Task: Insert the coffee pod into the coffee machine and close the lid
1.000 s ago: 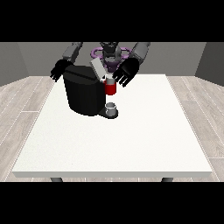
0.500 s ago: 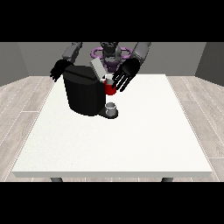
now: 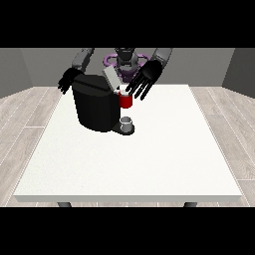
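1. i see the machine (image 3: 97,107) on the far left part of the white table (image 3: 149,159), a black block with its grey lid (image 3: 110,77) tilted up and open above the front.
2. a red thing at the machine (image 3: 126,101) sits at its front, up near the top, just under the lid.
3. below that, on the machine's base, stands a small grey thing (image 3: 127,122); i cannot tell whether it is the pod, so i call it only a grey thing.
4. the hand at the view's right (image 3: 145,79) hangs just beside and above the red thing, at the right of the lid. its fingers (image 3: 135,92) are spread and straight, pointing down towards the table, and their tips reach the top edge of the red thing; i cannot tell if they touch it. i see nothing held in it.
5. the grey thing lies below this hand, apart from it, with the red thing between them.
6. the hand at the view's left (image 3: 67,79) is behind the machine's far left corner, fingers slack and splayed, holding nothing that i can see; whether it touches the machine i cannot tell.
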Robot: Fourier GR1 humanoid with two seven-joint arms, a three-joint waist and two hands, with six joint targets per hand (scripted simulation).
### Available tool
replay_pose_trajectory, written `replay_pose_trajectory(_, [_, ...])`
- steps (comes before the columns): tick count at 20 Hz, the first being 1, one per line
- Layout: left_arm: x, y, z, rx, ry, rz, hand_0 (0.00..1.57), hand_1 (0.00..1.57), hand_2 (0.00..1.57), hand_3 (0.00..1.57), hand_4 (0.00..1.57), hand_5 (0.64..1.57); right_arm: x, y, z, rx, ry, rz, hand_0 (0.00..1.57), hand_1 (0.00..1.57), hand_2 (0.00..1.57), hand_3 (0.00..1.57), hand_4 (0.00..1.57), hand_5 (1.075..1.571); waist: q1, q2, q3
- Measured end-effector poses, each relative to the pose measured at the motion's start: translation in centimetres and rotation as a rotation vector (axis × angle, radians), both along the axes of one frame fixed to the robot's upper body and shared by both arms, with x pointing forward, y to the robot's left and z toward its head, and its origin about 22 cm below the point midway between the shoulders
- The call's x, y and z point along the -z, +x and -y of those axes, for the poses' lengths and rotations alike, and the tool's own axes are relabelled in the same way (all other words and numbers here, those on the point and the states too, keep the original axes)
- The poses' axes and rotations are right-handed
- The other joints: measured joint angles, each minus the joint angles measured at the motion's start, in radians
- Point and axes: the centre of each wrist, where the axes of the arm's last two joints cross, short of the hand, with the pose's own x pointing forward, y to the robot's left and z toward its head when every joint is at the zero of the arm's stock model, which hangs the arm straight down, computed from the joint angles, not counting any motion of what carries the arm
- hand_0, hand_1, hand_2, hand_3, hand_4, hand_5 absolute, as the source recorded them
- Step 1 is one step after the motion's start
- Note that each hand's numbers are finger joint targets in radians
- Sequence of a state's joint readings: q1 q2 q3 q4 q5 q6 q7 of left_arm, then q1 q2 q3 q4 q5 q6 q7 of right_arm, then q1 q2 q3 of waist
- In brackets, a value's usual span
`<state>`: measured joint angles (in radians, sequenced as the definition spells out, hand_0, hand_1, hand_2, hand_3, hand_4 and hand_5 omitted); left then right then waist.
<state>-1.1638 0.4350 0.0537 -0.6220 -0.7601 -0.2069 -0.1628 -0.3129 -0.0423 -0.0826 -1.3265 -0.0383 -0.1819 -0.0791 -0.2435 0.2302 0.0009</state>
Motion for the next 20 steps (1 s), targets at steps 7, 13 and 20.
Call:
replay_pose_trajectory(7, [1.9, -0.2, 0.8, 0.009, -0.018, -0.046, 0.0, 0.0, 0.0, 0.0, 0.0, 1.571, 1.9, -0.9, 0.9, 0.03, 0.003, -0.043, 0.0, 0.0, 0.0, 0.0, 0.38, 1.571, 0.033, -0.063, -0.0004])
replay_pose_trajectory(13, [6.7, -0.9, 1.3, 0.035, -0.227, -0.132, 0.0, 0.0, 0.0, 0.0, 0.08, 1.571, 4.3, -2.5, 2.7, 0.096, 0.028, -0.115, 0.0, 0.0, 0.0, 0.0, 0.43, 1.571, 0.106, -0.163, -0.001])
replay_pose_trajectory(20, [14.4, -3.0, 1.0, 0.032, -0.638, -0.249, 0.0, 0.0, 0.0, 0.0, 0.0, 1.571, 6.6, -5.3, 4.5, 0.149, 0.036, -0.188, 0.0, 0.0, 0.0, 0.0, 0.49, 1.571, 0.178, -0.302, -0.0016])
